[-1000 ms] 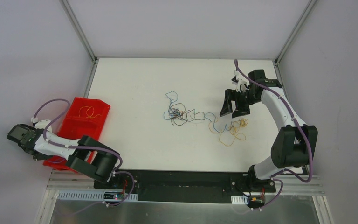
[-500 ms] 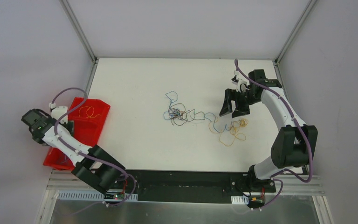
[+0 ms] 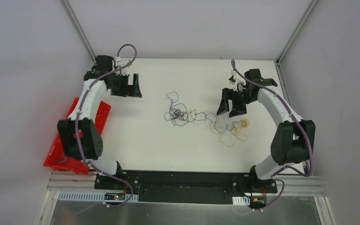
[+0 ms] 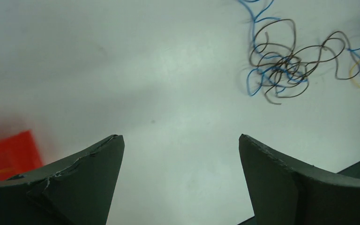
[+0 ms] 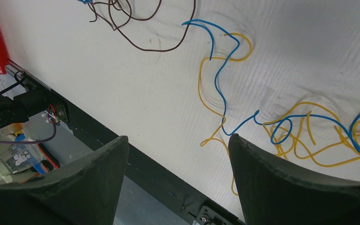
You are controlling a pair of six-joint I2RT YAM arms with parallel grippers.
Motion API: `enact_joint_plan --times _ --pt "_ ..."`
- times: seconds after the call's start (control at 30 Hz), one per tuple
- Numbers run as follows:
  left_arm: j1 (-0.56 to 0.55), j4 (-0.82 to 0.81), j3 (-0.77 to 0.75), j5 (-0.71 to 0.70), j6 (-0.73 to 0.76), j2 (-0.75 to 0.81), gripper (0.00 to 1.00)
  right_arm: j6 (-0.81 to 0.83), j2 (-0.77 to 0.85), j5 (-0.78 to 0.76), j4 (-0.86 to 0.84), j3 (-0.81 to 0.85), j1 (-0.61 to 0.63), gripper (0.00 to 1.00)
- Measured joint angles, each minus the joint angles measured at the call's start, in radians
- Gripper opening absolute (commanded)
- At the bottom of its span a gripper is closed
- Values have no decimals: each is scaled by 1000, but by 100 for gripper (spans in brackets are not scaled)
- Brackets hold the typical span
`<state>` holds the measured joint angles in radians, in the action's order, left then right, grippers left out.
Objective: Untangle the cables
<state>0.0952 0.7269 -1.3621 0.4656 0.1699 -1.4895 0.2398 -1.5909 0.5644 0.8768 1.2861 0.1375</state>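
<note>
Nearest me, at the left edge, the red bin (image 3: 51, 158) sits half off the tabletop (image 3: 136, 140) and is largely masked by the left arm. The left wrist view shows a faint yellow trace at its corner, but I cannot confirm what it holds. Next out, right of centre, the orange-yellow cable (image 3: 234, 133) lies in loose coils with the blue cable (image 5: 225, 112) threaded through them. The blue runs on leftward into a tight knot with the brown cable (image 3: 183, 117) at mid-table. I judge all three to be very light, limp but springy, and slippery between hard fingers (each strand is far thinner than a finger). A pinch must therefore close fully, and a hard pull would likely drag the whole bundle. The best hold appears to be an outlying loop or free end, well clear of the knot. Farther back, the right pincer (image 3: 228, 112) hangs spread and empty just beyond the yellow coils. The left pincer (image 3: 135, 93) is likewise spread and empty, well apart from the knot.
</note>
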Motion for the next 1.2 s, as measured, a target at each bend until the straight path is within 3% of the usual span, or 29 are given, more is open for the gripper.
enact_joint_plan --times 0.1,0.27,0.47,0.57,0.73,0.8,0.83,1.07,1.2 --pt "-137 -90 -77 0 -108 -198 93 -8 0 -7 -19 -1 3 81" --pt "-301 -170 -245 2 -161 -463 89 -15 0 -45 -39 -10 10 80" --pt "-352 -220 -452 1 -154 -687 84 -19 -14 -108 -61 -19 28 81" --pt "-361 -226 -476 0 -143 -732 74 -22 -55 -137 -70 -16 41 80" --pt "-391 -220 -481 -5 -124 -768 37 -27 -139 -157 -75 2 56 80" --pt "-397 -218 -490 -7 -119 -776 8 -30 -151 -158 -77 6 58 80" --pt "-403 -216 -499 -8 -116 -780 0 -31 -152 -158 -77 7 58 80" --pt "-401 -138 -584 -43 -80 -753 0 -31 -151 -162 -77 18 58 80" --pt "-348 11 -736 -104 -30 -662 0 -31 -140 -164 -79 15 58 80"
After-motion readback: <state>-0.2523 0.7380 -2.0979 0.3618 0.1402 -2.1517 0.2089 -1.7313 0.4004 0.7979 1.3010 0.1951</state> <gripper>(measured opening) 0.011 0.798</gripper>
